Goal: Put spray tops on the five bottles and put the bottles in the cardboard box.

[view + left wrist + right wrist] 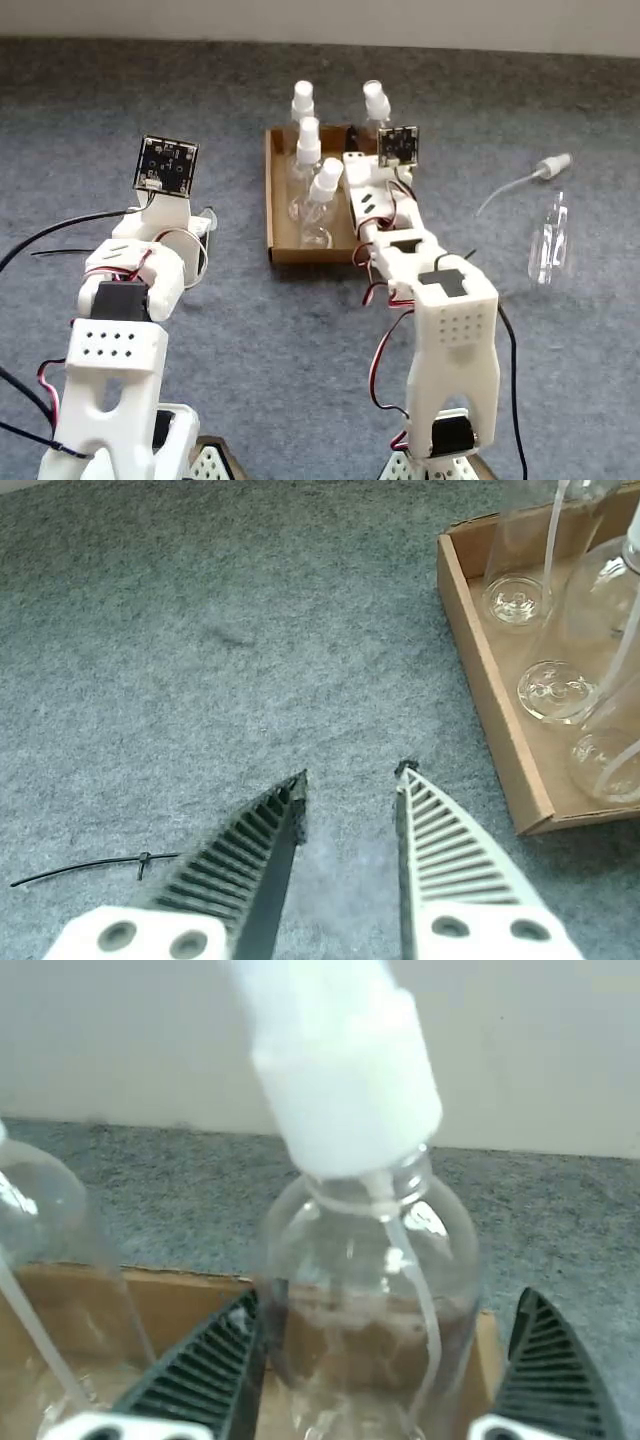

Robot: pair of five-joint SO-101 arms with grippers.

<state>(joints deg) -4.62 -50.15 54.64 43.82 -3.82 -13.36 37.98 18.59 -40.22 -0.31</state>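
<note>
Grey carpeted table (250, 340) underneath it all, and two white arms working over it. The right arm (440, 300) reached out across the near corner of the cardboard box (271, 200). The left arm (120, 300) stood off to the box's other side, over bare carpet.

Inside the box, four bottles (318, 215) stood upright with their spray tops on. The right gripper (388, 1305) was spread wide, a finger on either side of one capped bottle (365, 1250) at the box's far end. It was not clamped, and a gap showed between one finger and the plastic. The left gripper (352, 773) hung released near the box's wall with nothing between its fingers.

The fifth bottle (550, 240) lay on its side on the carpet, well apart from the box on the right arm's side, with no top on. The loose spray top (553, 165), tube trailing, lay just beyond it. A thin black cable tie (100, 865) lay on the carpet by the left gripper.
</note>
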